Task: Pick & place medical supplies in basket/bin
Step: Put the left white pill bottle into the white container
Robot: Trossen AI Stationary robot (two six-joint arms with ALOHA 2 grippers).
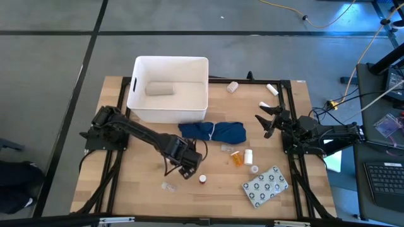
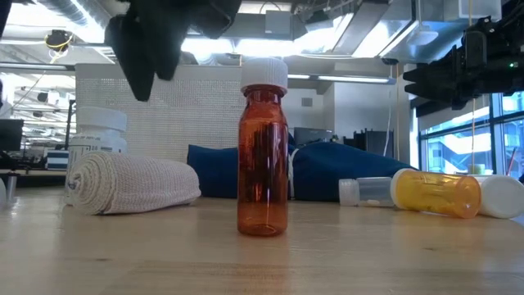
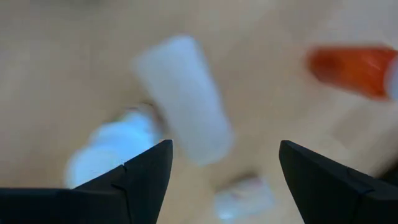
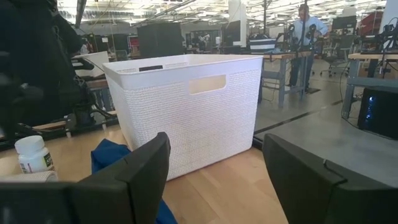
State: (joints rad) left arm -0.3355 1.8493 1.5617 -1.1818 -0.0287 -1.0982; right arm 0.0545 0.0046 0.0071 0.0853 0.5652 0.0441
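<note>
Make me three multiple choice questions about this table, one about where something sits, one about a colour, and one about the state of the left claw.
1. Where is the gauze roll that shows in the high view?
A. inside the white tub
B. on the blue cloth
C. on the dotted blister pack

2. What colour is the cap of the upright amber bottle in the low view?
A. red
B. white
C. black

3. How is the left claw?
A. shut on a bottle
B. shut on the cloth
C. open, holding nothing

Answers: 1 A, the roll lies on the tub's floor. 2 B, a white cap tops the amber body. 3 C, the left wrist view shows its fingers spread apart over the wooden table with nothing between them.
</note>
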